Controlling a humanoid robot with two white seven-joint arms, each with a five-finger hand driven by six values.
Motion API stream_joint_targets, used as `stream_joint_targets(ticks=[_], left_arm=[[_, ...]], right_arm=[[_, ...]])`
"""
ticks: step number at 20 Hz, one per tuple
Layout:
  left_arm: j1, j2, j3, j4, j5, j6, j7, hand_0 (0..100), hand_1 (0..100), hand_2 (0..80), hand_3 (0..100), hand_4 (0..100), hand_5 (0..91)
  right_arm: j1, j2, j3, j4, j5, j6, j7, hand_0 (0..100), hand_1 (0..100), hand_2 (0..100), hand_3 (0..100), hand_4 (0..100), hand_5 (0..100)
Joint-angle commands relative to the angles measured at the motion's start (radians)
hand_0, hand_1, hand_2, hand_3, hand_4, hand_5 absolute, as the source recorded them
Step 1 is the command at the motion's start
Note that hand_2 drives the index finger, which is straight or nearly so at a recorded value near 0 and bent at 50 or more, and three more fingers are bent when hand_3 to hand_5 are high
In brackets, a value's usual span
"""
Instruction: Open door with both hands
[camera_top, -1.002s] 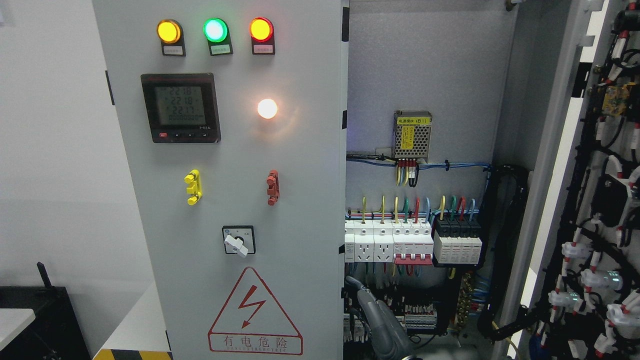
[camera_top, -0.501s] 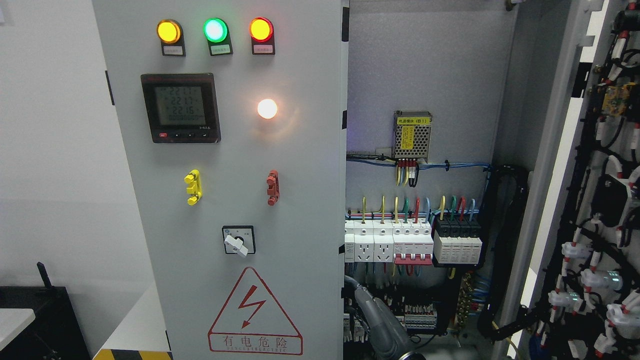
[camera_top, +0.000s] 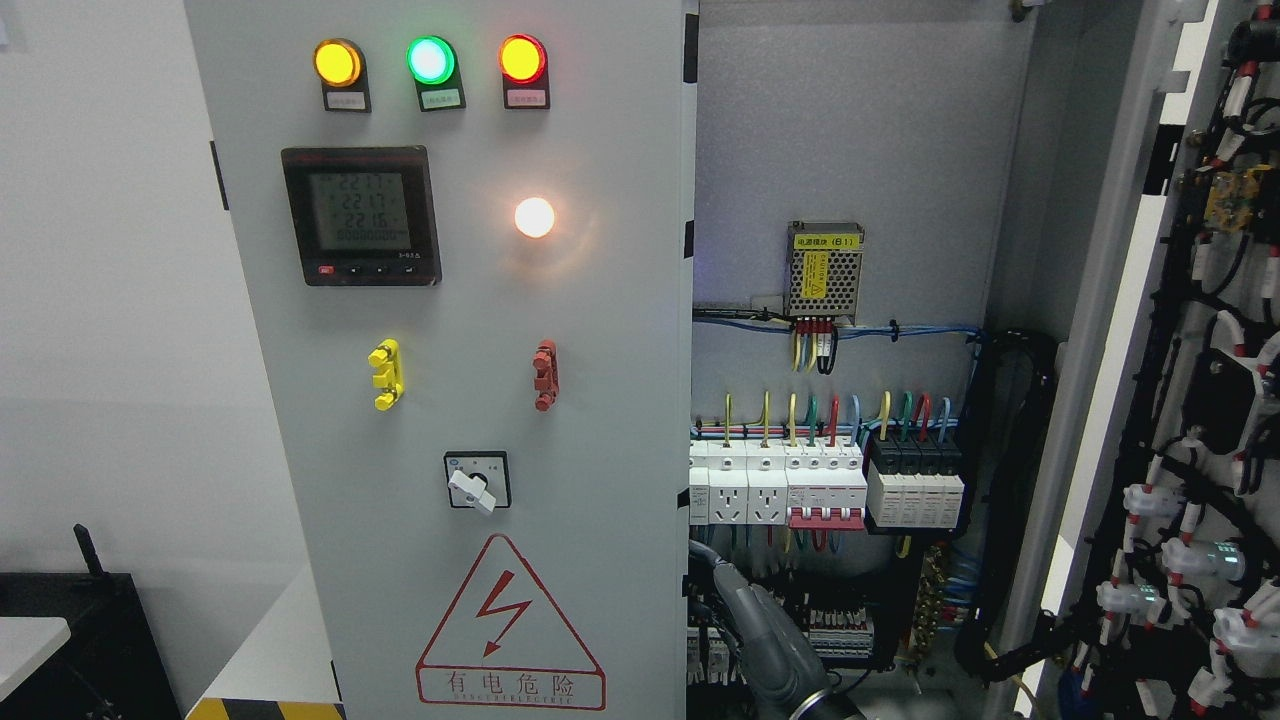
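Two doors: the left door (camera_top: 450, 400) stands closed, its free edge at the picture's middle, while the right door (camera_top: 1200, 400) hangs swung wide, baring the cabinet (camera_top: 860, 140) with its wiring and breakers (camera_top: 825, 485). One grey hand (camera_top: 765, 630) pokes up at the bottom; whether its fingers are apart or together I cannot tell.

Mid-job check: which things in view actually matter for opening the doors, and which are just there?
Job:
left door, still shut
right door, already swung open
a grey hand at the left door's inner edge; it belongs to my right arm

Just there:
indicator lamps
meter
rotary switch
breakers
power supply
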Motion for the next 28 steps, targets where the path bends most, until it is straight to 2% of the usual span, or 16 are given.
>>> stream_joint_targets(ticks=[1,7,13,16,28], left_arm=[[0.0,0.0,0.0,0.0,0.021,0.001,-0.001,0,0,0.0,0,0,0.0],[0.0,0.0,0.0,0.0,0.021,0.001,-0.001,0,0,0.0,0,0,0.0],[0.0,0.0,0.0,0.0,0.02,0.001,-0.001,0,0,0.0,0,0,0.0],[0.0,0.0,0.0,-0.001,0.021,0.001,-0.001,0,0,0.0,0,0,0.0],[0.0,0.0,0.0,0.0,0.02,0.001,-0.001,0,0,0.0,0,0,0.0]], right_arm=[[-0.009,-0.005,0.0,0.028,-0.004,0.001,0.007,38,0,0,0,0,0],[-0.019,-0.005,-0.001,0.03,-0.006,0.033,0.018,38,0,0,0,0,0],[-0.022,-0.005,-0.001,0.031,-0.006,0.035,0.02,38,0,0,0,0,0],[-0.022,-0.005,-0.004,0.031,-0.006,0.035,0.059,38,0,0,0,0,0],[-0.024,-0.007,-0.006,0.031,-0.023,0.035,0.067,38,0,0,0,0,0]])
